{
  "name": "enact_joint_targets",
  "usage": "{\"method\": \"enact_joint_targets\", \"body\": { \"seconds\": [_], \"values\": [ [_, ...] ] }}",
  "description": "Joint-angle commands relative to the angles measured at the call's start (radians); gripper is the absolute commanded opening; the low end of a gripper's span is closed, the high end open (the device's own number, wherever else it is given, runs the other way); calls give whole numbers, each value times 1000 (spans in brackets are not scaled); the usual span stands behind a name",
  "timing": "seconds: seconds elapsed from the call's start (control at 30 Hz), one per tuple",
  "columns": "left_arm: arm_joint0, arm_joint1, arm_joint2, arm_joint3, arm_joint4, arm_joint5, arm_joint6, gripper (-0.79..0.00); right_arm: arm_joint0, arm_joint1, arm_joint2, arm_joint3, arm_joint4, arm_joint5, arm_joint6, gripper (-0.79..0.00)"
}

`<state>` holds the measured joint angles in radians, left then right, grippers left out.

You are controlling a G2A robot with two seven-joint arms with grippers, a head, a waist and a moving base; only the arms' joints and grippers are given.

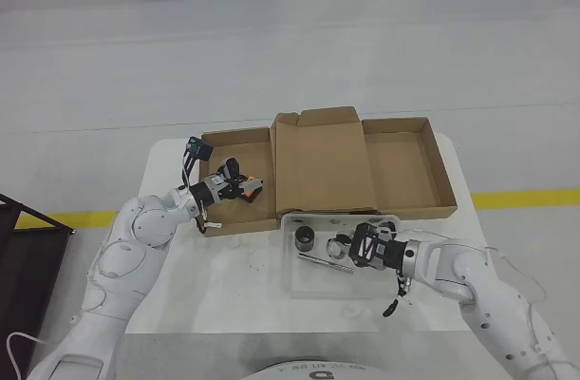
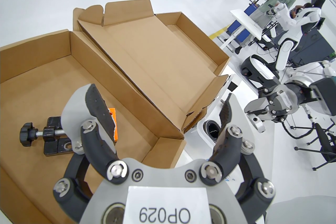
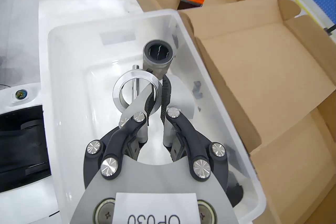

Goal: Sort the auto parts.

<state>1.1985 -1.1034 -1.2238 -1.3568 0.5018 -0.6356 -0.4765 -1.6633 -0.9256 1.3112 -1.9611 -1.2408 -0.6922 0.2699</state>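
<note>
Right hand [image 3: 158, 87] is down in the clear tray [image 3: 78, 64], clamped on the wall of the silver ring [image 3: 118, 92], one finger inside and one outside. That's a thin pinch, so the lift wants to be straight up and slow. Keep the ring level so it clears the steel rod [image 3: 134, 68] beneath it and the dark sleeve [image 3: 158, 55] just beside. Then carry it high over the tray wall toward the cardboard box [image 3: 262, 64]. Left hand [image 2: 160, 95] hangs spread and empty above the black clamp [image 2: 50, 135], so give it room.
</note>
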Motion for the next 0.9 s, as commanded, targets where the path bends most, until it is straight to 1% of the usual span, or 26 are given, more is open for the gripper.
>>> {"method": "enact_joint_targets", "body": {
  "seconds": [0.0,0.1,0.17,0.23,0.33,0.37,0.43,0.53,0.63,0.73,0.87],
  "values": [
    [0,0,0,0,0,0,0,0,3,2,53,-3,47,32,-21,-785],
    [0,0,0,0,0,0,0,0,-2,9,184,23,198,48,-60,-785],
    [0,0,0,0,0,0,0,0,-4,13,263,41,275,68,-50,-785],
    [0,0,0,0,0,0,0,0,9,15,322,63,334,113,-16,-785],
    [0,0,0,0,0,0,0,0,63,17,347,102,384,201,93,-785],
    [0,0,0,0,0,0,0,0,91,17,339,119,367,249,144,-785],
    [0,0,0,0,0,0,0,0,150,14,295,149,362,282,211,-785],
    [0,0,0,0,0,0,0,0,240,8,215,223,297,345,299,-785],
    [0,0,0,0,0,0,0,0,320,-2,120,299,214,389,349,-785],
    [0,0,0,0,0,0,0,0,381,-15,39,382,165,416,365,-785],
    [0,0,0,0,0,0,0,0,442,-34,-57,492,74,484,380,-785]
  ]
}}
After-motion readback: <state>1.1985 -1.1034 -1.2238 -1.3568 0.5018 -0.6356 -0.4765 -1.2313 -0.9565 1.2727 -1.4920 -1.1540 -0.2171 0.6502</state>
